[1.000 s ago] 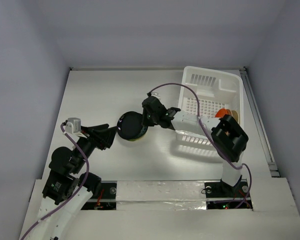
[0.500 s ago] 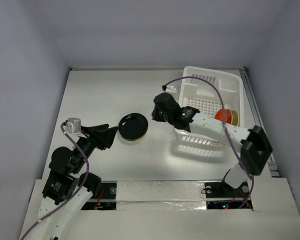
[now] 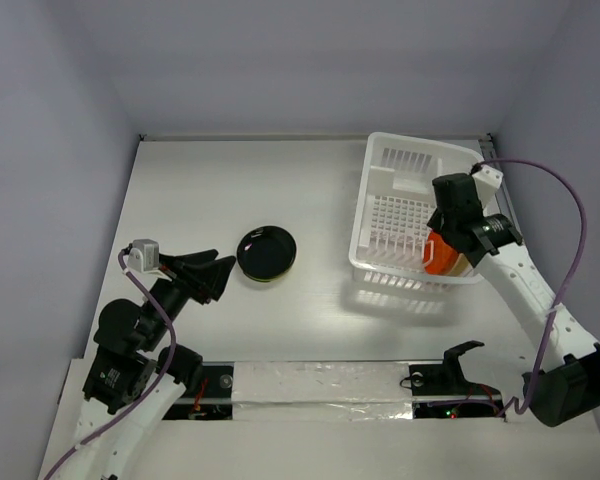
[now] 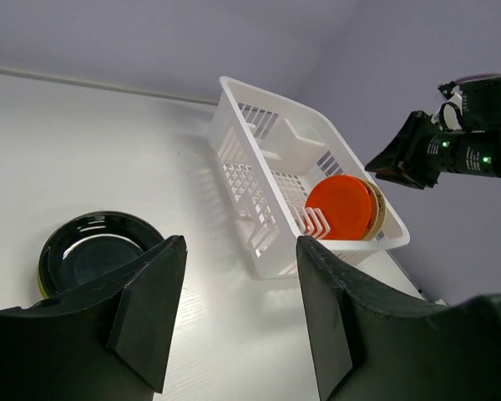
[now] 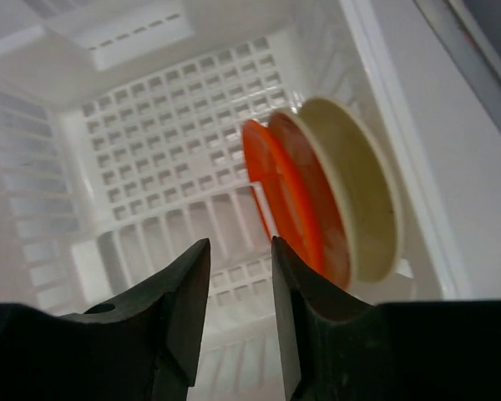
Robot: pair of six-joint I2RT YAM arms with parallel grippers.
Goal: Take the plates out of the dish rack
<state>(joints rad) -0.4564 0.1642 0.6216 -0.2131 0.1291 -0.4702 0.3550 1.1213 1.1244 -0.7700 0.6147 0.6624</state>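
The white dish rack [image 3: 405,165] stands at the right of the table. Three plates stand on edge in its near right corner: an orange-red one [image 5: 277,196], a brownish-orange one [image 5: 321,209] and a beige one [image 5: 359,188]. My right gripper [image 5: 240,251] hovers above the rack, just left of the orange plate, jaws a little apart and empty. It shows in the top view [image 3: 443,228]. A dark plate stacked on a lime green one [image 3: 267,254] lies on the table left of the rack. My left gripper [image 3: 217,274] is open and empty, just left of that stack.
The rack's left part and far compartment [image 5: 134,33] hold nothing. The table's right edge rail [image 3: 515,240] runs close beside the rack. Walls enclose the table on three sides.
My right gripper has let go of the dark plate on the table stack and swung right to above the rack's plates. The left arm has not moved.
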